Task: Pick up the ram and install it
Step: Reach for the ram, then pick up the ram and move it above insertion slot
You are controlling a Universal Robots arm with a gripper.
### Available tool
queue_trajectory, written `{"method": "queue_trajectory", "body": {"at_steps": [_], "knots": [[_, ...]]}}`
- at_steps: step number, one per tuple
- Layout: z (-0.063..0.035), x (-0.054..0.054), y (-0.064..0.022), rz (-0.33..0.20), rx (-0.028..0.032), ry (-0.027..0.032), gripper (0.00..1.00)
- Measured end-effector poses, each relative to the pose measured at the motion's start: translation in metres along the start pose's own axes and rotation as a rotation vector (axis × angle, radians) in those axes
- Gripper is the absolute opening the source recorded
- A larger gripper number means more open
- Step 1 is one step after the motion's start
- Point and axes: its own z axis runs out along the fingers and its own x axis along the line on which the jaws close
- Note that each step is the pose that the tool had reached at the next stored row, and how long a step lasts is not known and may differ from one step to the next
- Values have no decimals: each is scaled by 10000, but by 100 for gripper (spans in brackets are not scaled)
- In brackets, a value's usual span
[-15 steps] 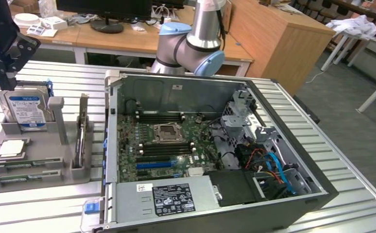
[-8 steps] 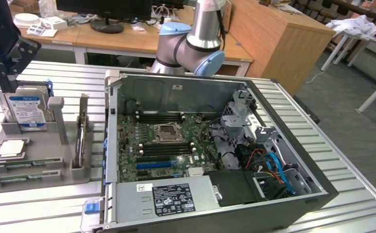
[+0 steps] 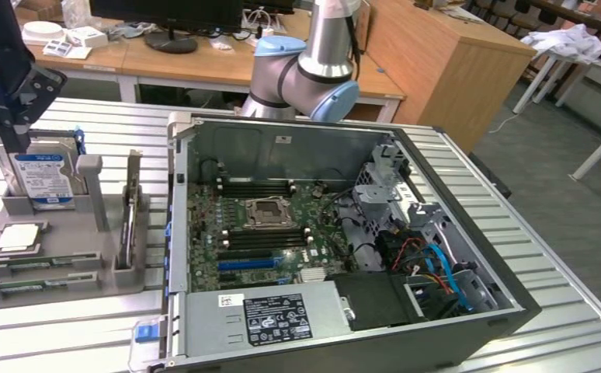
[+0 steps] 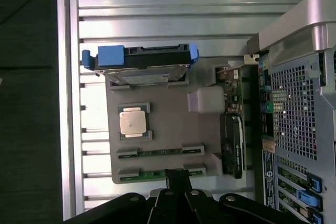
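Two ram sticks [image 4: 160, 152] in tray [image 4: 168, 127], closed gripper [image 4: 177, 173] near

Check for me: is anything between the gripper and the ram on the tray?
Nothing visible. The gripper hangs shut above the grey tray, and the two ram sticks lie uncovered in their slots. The hard drive stands at the tray's other end.

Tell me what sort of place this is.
Probably a robotics lab or workshop: a robot arm works beside an open computer case on a slatted metal table, with wooden office desks and a monitor behind.
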Motion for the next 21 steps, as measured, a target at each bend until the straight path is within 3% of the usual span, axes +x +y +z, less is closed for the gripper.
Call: {"method": "queue_trajectory", "body": {"at_steps": [21], "knots": [[85,2,-4,0,0,0,10]]}}
